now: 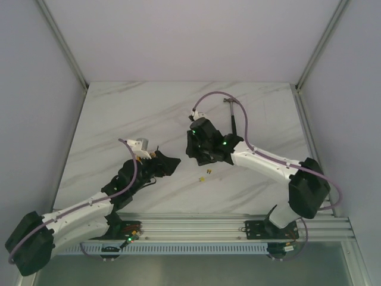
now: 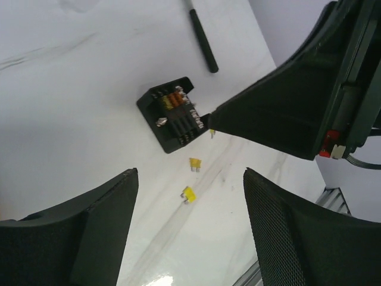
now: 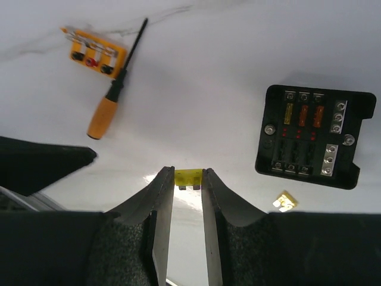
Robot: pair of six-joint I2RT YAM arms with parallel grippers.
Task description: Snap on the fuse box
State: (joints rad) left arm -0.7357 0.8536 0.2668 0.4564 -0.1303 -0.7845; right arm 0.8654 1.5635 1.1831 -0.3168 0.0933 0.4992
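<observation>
The small black square plastic fuse box (image 3: pixel 314 136) is lying flat near the middle of the white marbled counter (image 1: pixel 119 119), and its inside is showing: one yellow and two orange fuses are sitting in the far row of slots, and silver screw terminals are lining one side. In the top view the wrist of the right arm is covering it. The right pincer (image 3: pixel 188 173) is hovering well above the counter near the box's left side and apart from it. Its black padded fingers (image 3: pixel 161 196) are standing close together and are pinching a small yellow blade fuse (image 3: pixel 188 178) at their tips. The left pincer (image 2: pixel 190 176) is pointing at the box from the other side, well short of it. Its two fingers (image 2: pixel 89 232) are standing wide apart and are holding nothing. Between the left pincer and the fuse box, two loose yellow fuses (image 2: pixel 194 162) are lying on the bare counter, one just nearer the box than the other. In the left wrist view the tip of a right finger is appearing at the box's corner, though whether it is touching there cannot be told. Farther off, a screwdriver with an orange handle and a black shaft (image 3: pixel 113 89) is lying just beside a small flat orange block (image 3: pixel 94 52) carrying metal clips.
</observation>
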